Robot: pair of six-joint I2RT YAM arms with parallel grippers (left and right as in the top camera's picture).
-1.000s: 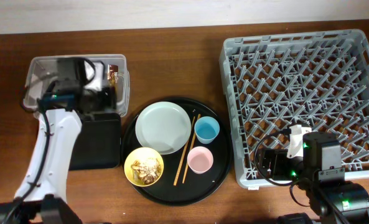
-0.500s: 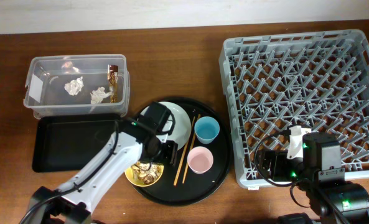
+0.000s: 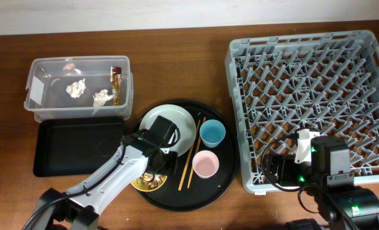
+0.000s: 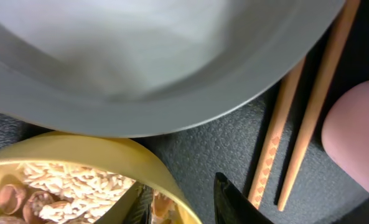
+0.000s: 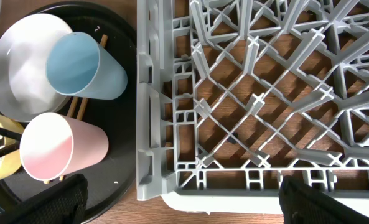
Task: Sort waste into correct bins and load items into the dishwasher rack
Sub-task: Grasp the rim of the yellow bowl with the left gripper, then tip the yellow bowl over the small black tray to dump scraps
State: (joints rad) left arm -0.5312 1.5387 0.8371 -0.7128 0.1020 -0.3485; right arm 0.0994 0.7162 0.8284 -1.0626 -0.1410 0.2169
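My left gripper (image 3: 156,165) is down at the small yellow bowl (image 3: 140,184) on the round tray. In the left wrist view its fingers (image 4: 178,186) are open and straddle the bowl's rim (image 4: 109,152), one inside by the beige food leftovers (image 4: 60,186), one outside. The pale plate (image 3: 170,128), chopsticks (image 3: 192,153), blue cup (image 3: 212,133) and pink cup (image 3: 206,164) lie beside it. The clear tub (image 3: 42,86) holds tissue scraps (image 3: 76,88) and a wrapper (image 3: 116,78). The black bin tray (image 3: 74,147) is empty. My right gripper (image 5: 184,202) is open over the front-left edge of the rack (image 3: 310,96).
The bowl, plate, cups and chopsticks all sit on a large round black tray (image 3: 221,185) between the bins and the rack. The rack's near wall (image 5: 153,124) stands right next to that tray. Bare wooden table runs along the back.
My left arm swung from the clear tub to the round tray, then lowered its gripper onto the yellow bowl's rim. The tissue scraps and wrapper now lie uncovered in the tub. The right arm stayed still.
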